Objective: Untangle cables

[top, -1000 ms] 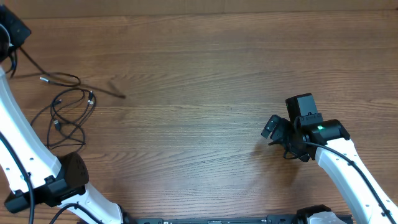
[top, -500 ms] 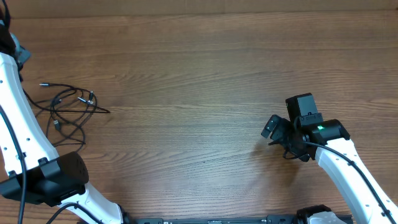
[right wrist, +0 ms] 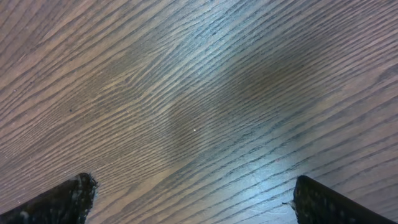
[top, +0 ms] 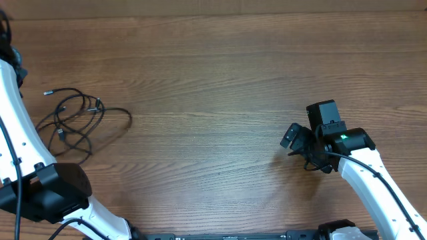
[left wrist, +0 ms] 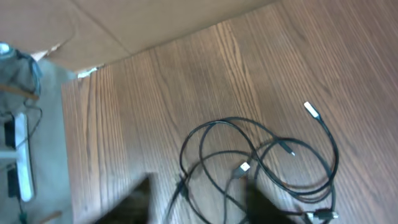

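The cables (top: 75,123) are thin black cords in loose overlapping loops at the table's left side, with silver-tipped plugs at several ends. In the left wrist view the cables (left wrist: 261,155) lie on the wood below the camera, one silver plug (left wrist: 311,110) off to the right. My left gripper (left wrist: 202,208) is open above them, its blurred fingers on either side of the loops and holding nothing. In the overhead view it sits at the far left edge, mostly out of frame. My right gripper (top: 295,141) is open and empty over bare wood (right wrist: 196,199), far from the cables.
The table's left edge (left wrist: 65,155) runs close to the cables, with grey floor and clutter beyond it. The left arm's white link (top: 20,133) passes just left of the loops. Thicker black wires run along both arms.
The left arm has pulled back toward the far left corner. The strand that led up to its gripper now lies on the table. The long loose end at right has bent into an open hook.
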Controlling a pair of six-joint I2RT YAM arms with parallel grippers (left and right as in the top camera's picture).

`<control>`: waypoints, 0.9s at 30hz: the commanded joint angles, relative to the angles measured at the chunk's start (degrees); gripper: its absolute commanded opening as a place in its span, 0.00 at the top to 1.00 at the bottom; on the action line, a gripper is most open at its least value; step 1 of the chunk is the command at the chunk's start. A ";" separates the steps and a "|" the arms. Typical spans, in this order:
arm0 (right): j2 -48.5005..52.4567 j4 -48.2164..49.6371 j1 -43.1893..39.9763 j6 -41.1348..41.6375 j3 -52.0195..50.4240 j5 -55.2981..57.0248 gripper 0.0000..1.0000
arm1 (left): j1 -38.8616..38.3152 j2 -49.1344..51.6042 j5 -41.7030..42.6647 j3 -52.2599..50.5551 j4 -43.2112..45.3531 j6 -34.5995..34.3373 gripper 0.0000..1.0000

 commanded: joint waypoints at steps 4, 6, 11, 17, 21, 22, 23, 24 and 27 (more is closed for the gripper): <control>-0.02 0.13 -0.15 0.26 -0.04 -0.07 0.00 | 0.61 -0.33 6.80 -0.35 0.26 -1.27 0.26; -0.02 0.13 -0.15 0.26 -0.04 -0.07 0.00 | 0.46 -0.33 13.42 -0.35 0.50 0.83 0.23; -0.02 0.17 -0.15 0.26 -0.04 -0.07 0.00 | -1.16 -0.33 31.93 -0.37 0.98 10.75 0.21; -0.02 0.13 -0.15 0.26 -0.04 -0.09 0.00 | -7.23 -0.33 34.71 -2.21 -1.75 16.68 0.20; -0.02 0.13 -0.15 0.26 -0.04 -0.11 0.00 | -12.02 -0.33 30.91 -7.78 -1.62 16.68 0.19; -0.02 0.13 -0.15 0.26 -0.04 -0.11 0.00 | -12.90 -0.33 30.23 -9.46 -1.29 16.68 0.18; -0.02 0.13 -0.15 0.26 -0.04 -0.11 0.00 | -13.64 -0.33 29.83 -10.97 -1.01 16.68 0.18; -0.02 0.11 -0.15 0.26 -0.04 -0.11 0.00 | -14.40 -0.33 29.46 -12.85 -0.33 16.65 0.18; -0.02 0.11 -0.15 0.26 -0.04 -0.11 0.00 | -16.79 -0.33 28.94 -22.12 4.35 16.61 0.19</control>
